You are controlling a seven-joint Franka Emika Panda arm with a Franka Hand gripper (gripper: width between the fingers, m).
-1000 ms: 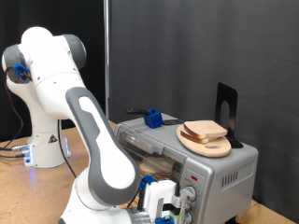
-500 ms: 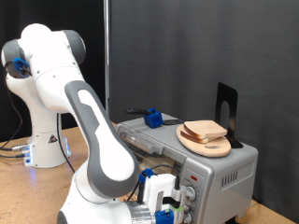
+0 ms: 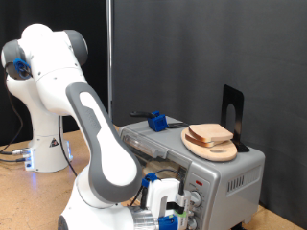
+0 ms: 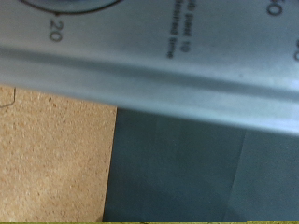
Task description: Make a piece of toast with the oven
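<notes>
Tool (image 3: 171, 213): low at the exterior view's bottom, pressed up against my oven's knob panel; whether its fingers are released or clenched I cannot tell.
Arm (image 3: 96, 144): my white arm bends down from its base at the exterior view's left to the oven front.
Oven (image 3: 225, 177): silver box on the tabletop (image 3: 24, 196), right of my arm in the exterior view; the wrist view shows only its metal face (image 4: 159, 65) close up, with part of a printed dial scale.
Board (image 3: 209, 147): round wooden board lying on the oven's top.
Piece of toast (image 3: 211, 133): pale slices stacked on that board.
Blue-handled tool (image 3: 155, 121): resting on the oven top, left of the board in the exterior view.
</notes>
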